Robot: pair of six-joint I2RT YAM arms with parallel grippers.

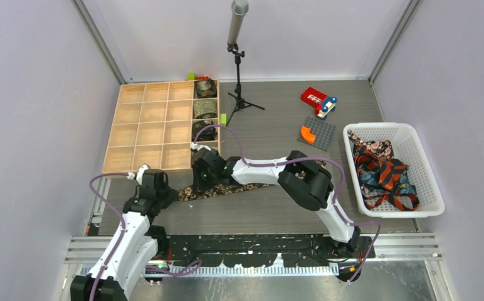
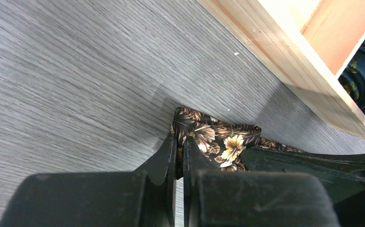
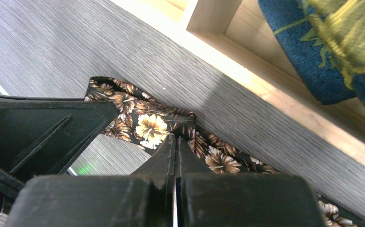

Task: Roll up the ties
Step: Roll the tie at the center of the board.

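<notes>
Left pincer (image 2: 179,158) and right pincer (image 3: 175,150) both clamped on floral tie (image 2: 228,142) end; thin bite; fabric may slip, roll loosening.

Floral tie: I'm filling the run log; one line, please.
floral tie: end folded, on table | left fingers: shut on it | right fingers: shut on it
</notes>
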